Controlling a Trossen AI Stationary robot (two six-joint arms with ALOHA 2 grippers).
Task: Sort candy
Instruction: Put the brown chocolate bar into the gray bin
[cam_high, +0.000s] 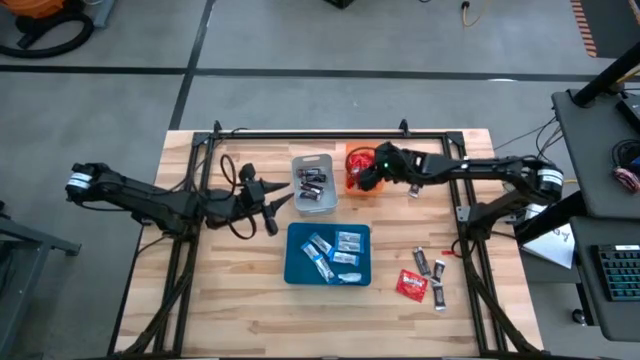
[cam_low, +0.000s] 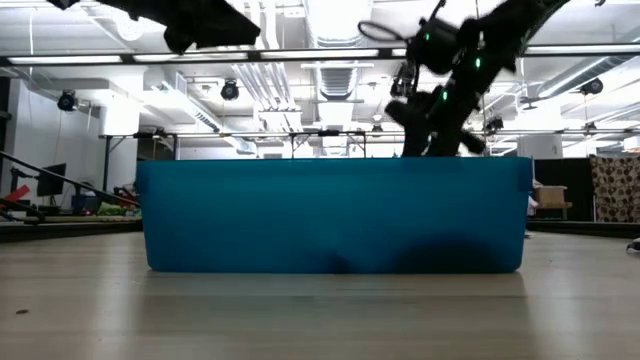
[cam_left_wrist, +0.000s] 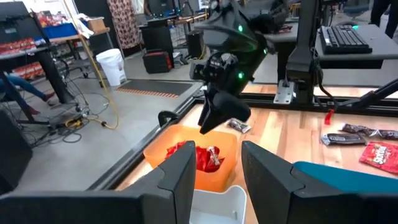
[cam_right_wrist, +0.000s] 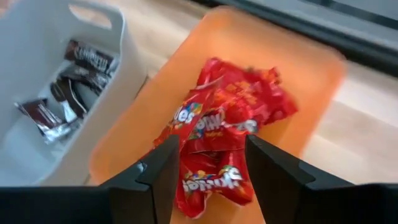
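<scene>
Three trays stand in the middle of the wooden table (cam_high: 240, 300); the grey tray (cam_high: 314, 183) holds several dark mini bars (cam_high: 312, 181); the orange tray (cam_high: 358, 176) just beside it holds a heap of shiny red packets (cam_right_wrist: 217, 134); the blue tray (cam_high: 328, 254), nearer the front edge, holds blue-and-white bars (cam_high: 335, 252). More candy lies loose on the table to the right of the blue tray: one red packet (cam_high: 411, 286) and a few dark bars (cam_high: 431, 270) close to it.

The right gripper (cam_right_wrist: 208, 168) hangs directly over the orange tray, and its fingers stand apart with nothing between them; the red heap lies under the gap. The left gripper (cam_high: 268, 203) waits above the table on the left side of the grey tray; its fingers are parted and hold nothing.

In the low view the wall of the blue tray fills the middle and hides the other two trays behind it; the right arm (cam_low: 450, 75) shows above its rim; beyond the table, desks, a screen (cam_left_wrist: 346, 38) and a cardboard box (cam_left_wrist: 113, 65) stand in the room.
</scene>
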